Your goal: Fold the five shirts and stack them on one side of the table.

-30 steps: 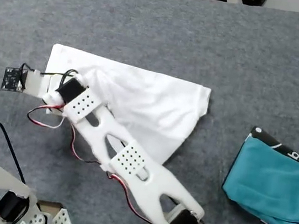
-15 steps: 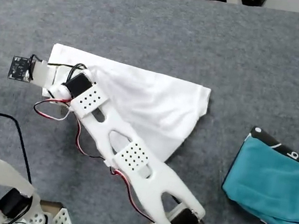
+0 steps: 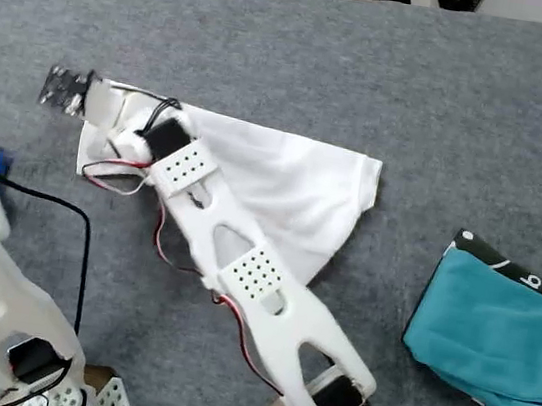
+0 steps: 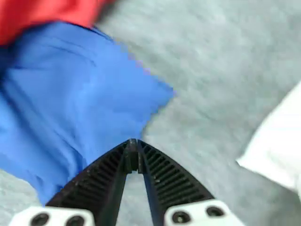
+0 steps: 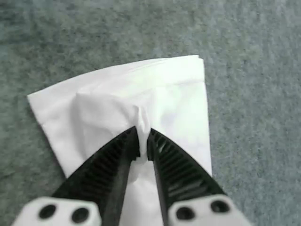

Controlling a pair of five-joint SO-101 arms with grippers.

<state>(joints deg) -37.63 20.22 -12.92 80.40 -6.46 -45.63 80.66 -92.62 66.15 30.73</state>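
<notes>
My right claw (image 5: 142, 136): pinching a fold of the white cotton shirt (image 5: 164, 94) at its left end. My left claw (image 4: 132, 149): tips together, empty, above the blue cloth shirt (image 4: 61, 94).

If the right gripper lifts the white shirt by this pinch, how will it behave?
Likely floppy: the white shirt bunches into a ridge at the right gripper. Thin and creased, it is probably light and would drape, its folded layers perhaps sliding apart.
</notes>
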